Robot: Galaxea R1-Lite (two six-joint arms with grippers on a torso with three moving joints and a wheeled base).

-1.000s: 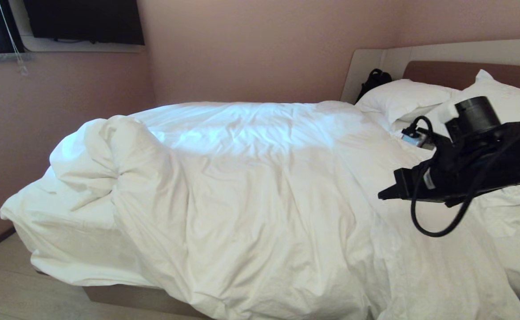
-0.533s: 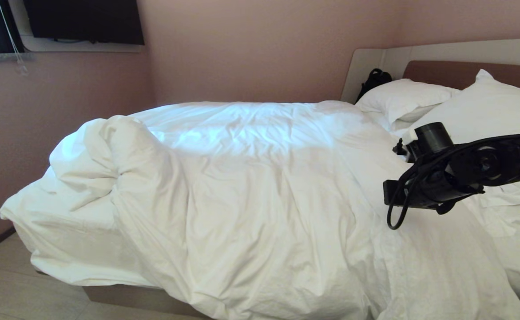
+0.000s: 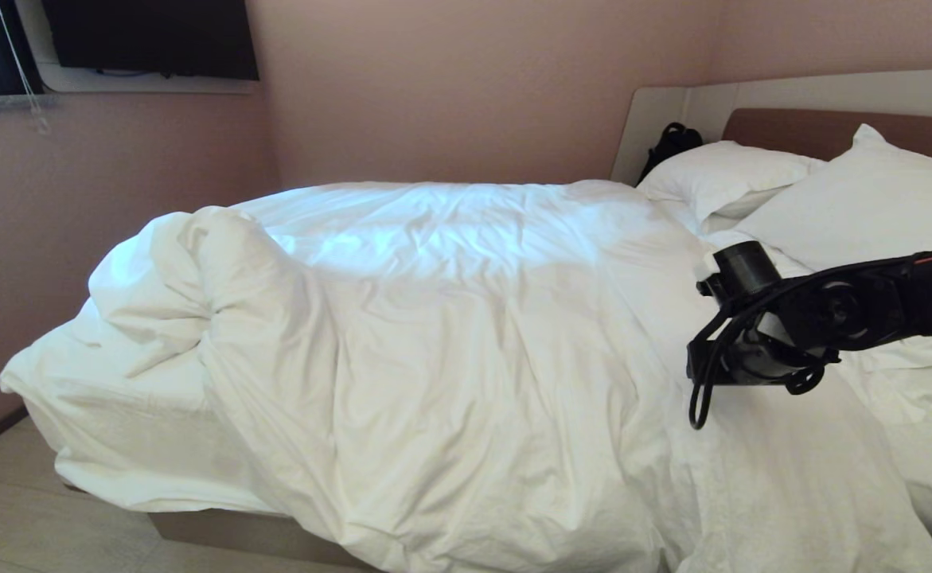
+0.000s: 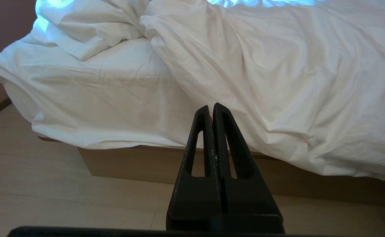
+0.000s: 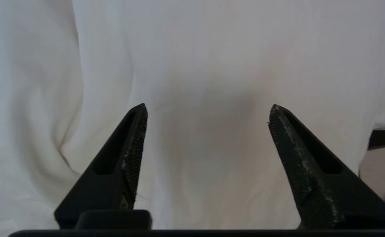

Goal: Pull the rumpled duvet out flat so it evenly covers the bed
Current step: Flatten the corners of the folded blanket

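The right gripper (image 5: 207,113) stood with its jaws spread wide and empty, poised close over the thick, creased white cotton duvet (image 3: 466,334), with plain smooth cloth between the tips and no fold to bite. Closing there could have pinched only the thin cover, or nothing, and a pull might have slipped. In the head view the gripper hung at about three o'clock, above the duvet's pillow-end stretch, beside two plump white pillows (image 3: 855,203). The duvet lay bunched in a heap toward nine o'clock, baring the white sheet of the low tan-based bed (image 4: 126,164) at its foot corner. A tug from this end risked dragging the cover farther off that corner. The left gripper (image 4: 213,110) hung parked below the bed's edge, jaws pressed together on nothing.
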